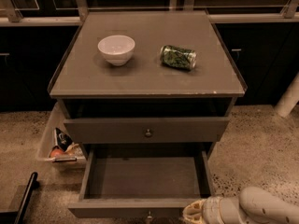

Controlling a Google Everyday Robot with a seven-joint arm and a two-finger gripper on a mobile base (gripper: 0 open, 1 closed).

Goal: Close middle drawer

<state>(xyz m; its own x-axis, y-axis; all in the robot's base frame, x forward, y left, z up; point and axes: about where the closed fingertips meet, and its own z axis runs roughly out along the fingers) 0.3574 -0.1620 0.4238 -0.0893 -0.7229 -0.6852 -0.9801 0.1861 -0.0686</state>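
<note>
Wooden middle drawer (pixel 140 177) open toward camera, long axis left-right, gripper (pixel 194 212) front-right.

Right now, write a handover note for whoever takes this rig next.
End effector: low at the view's lower right, against the right part of the middle drawer's front panel; contact cannot be confirmed.
Middle drawer: pulled far out, brass knob at the front's centre.
Done: approach only; the drawer is not yet closed.
Left: push the front panel in until it meets the cabinet.
Also there: white bowl and green can, lying on its side, on the cabinet top.
</note>
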